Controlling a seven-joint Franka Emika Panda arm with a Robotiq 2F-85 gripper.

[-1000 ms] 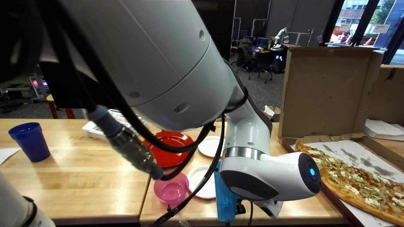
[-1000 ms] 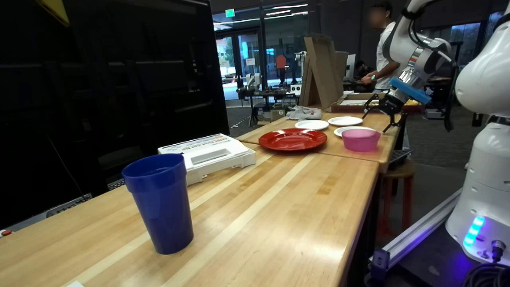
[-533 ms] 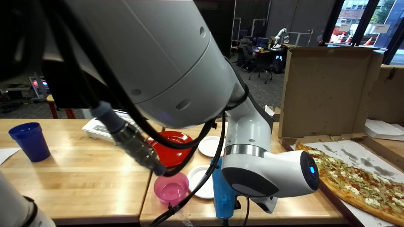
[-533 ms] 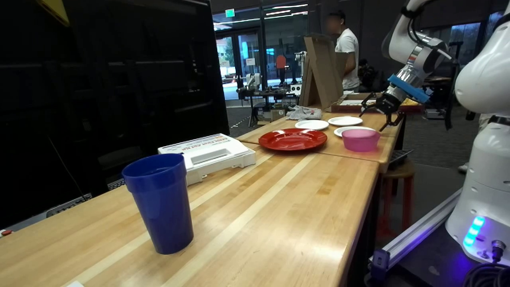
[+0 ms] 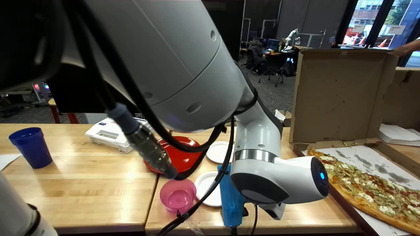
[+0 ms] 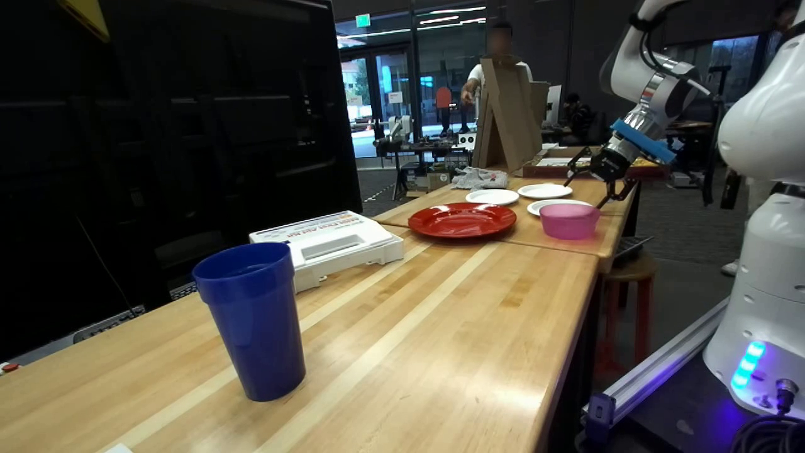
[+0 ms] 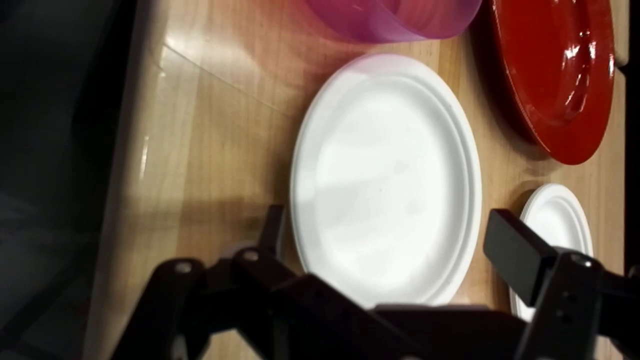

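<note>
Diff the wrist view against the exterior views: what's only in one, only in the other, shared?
Wrist view only: nearly the whole face of the near white plate, with faint marks; in both exterior views something covers part of that plate.

Exterior views only: cup, first-aid kit, pizza box.

Shared: bowl, red plate, the near white plate itself and, in the wrist view and an exterior view, the open gripper.
</note>
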